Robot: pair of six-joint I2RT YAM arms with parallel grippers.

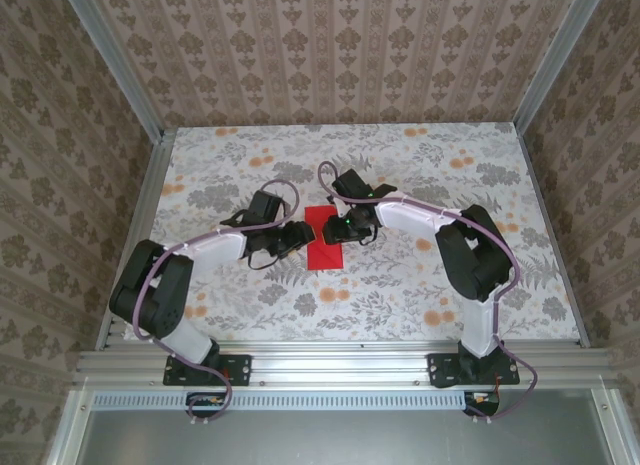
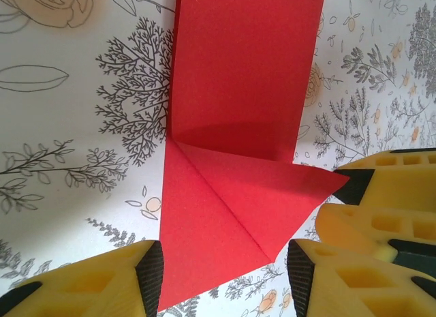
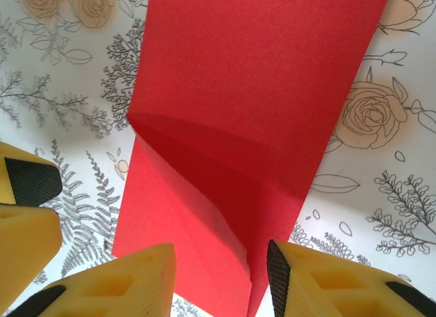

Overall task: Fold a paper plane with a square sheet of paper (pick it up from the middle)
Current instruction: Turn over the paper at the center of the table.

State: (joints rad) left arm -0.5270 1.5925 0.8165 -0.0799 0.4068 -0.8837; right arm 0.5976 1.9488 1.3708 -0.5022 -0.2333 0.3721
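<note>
Here, creased red paper [image 1: 322,251] with a raised flap; left pincer [image 2: 225,284], right pincer [image 3: 221,281] astride opposite edges.

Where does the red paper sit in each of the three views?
Top external: red paper at table centre, between left gripper and right gripper.
Left wrist: red paper centre, top edge to bottom.
Right wrist: red paper centre, top edge to bottom.
Shared landmark: floral table cover.
</note>
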